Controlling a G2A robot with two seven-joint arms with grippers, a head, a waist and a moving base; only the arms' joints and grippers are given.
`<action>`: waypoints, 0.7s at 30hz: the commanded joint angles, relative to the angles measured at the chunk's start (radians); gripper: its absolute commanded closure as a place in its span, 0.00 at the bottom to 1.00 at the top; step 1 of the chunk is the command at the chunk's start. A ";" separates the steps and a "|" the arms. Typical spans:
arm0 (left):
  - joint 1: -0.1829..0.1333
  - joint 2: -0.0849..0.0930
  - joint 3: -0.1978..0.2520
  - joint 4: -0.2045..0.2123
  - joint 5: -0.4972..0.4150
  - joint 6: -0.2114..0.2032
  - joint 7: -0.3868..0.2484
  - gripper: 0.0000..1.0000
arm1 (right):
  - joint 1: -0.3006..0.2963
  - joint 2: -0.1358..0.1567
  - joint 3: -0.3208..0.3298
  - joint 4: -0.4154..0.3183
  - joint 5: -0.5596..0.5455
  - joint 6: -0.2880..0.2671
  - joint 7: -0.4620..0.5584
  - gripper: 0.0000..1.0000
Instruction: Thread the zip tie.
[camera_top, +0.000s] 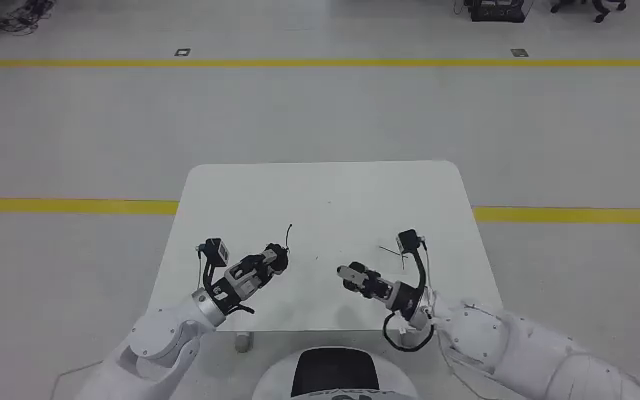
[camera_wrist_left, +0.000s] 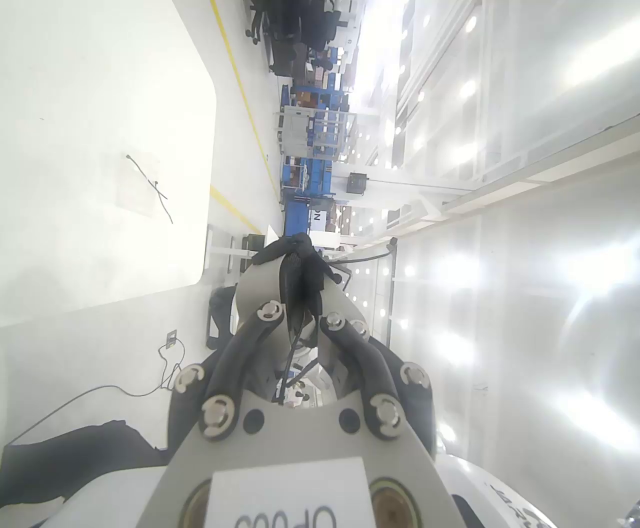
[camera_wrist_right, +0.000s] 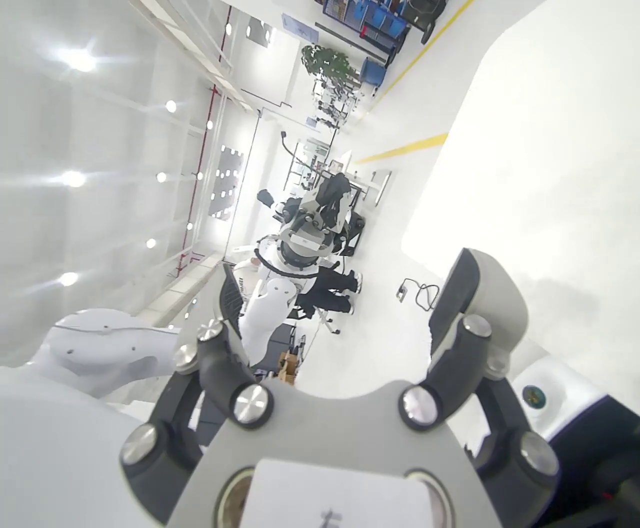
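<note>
Top view shows left gripper (camera_top: 280, 257) pinching zip tie (camera_top: 289, 236).

Both arms come in from the near edge of the tabletop (camera_top: 330, 190): the left pincer (camera_top: 277, 257) is over the near left part and the right pincer (camera_top: 348, 274) over the near middle, and their tips point toward each other with a gap between them. A zip tie (camera_top: 289, 236) sits in the left pincer and sticks out from its tip toward the far edge. Two loose zip ties (camera_wrist_left: 150, 185) lie crossed on the tabletop, to the right of the right pincer, just beside that arm's wrist.
</note>
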 joint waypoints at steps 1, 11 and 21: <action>0.000 0.000 0.000 0.000 0.000 0.000 0.000 1.00 | -0.038 -0.007 0.070 0.014 0.058 0.000 0.081 0.00; 0.000 0.000 0.000 0.000 0.000 0.000 0.000 1.00 | -0.290 -0.097 0.424 0.091 0.182 0.000 0.447 0.00; 0.000 0.000 0.000 0.000 0.000 0.000 0.000 1.00 | -0.436 -0.228 0.632 0.156 0.193 0.000 0.697 0.00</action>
